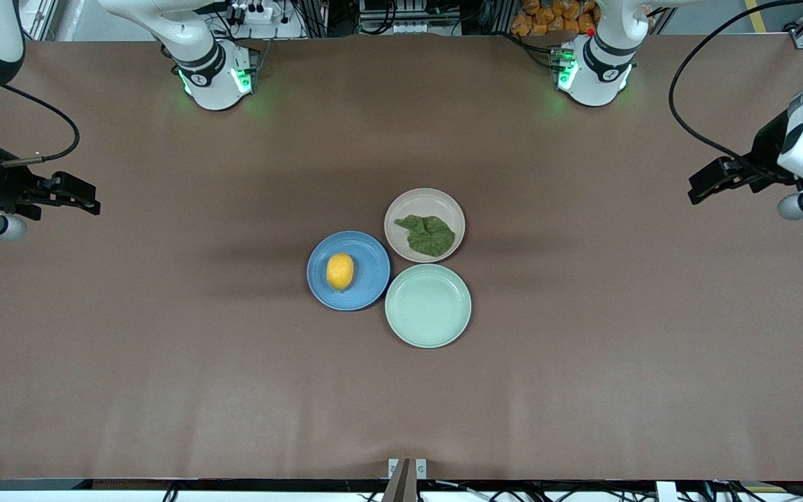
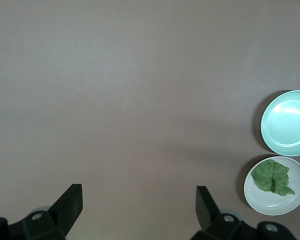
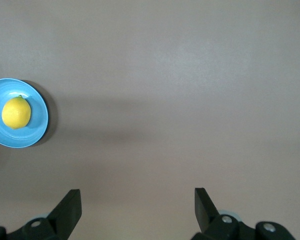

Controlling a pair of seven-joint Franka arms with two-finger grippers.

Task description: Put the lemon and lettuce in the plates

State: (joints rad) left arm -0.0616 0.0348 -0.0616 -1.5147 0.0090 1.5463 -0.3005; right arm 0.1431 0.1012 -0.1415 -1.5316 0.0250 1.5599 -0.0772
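Now the table [image 1: 164, 362] bears three touching plates at its middle: the mint plate [image 1: 428, 305] at six o'clock, the blue plate [image 1: 366, 286] at nine holding the lemon [image 1: 340, 271], the beige plate [image 1: 408, 206] at twelve holding the lettuce [image 1: 428, 234]. The left gripper [image 1: 696, 188] and right gripper [image 1: 88, 199] wait over the table's ends, jaws wide, empty.

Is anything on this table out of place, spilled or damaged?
Nothing stands out. The small yellow lemon lies in the round blue plate, and the crinkled green lettuce leaf lies flat in the beige-pink plate. The mint green plate holds nothing. Left gripper and right gripper wait open at the table's ends.
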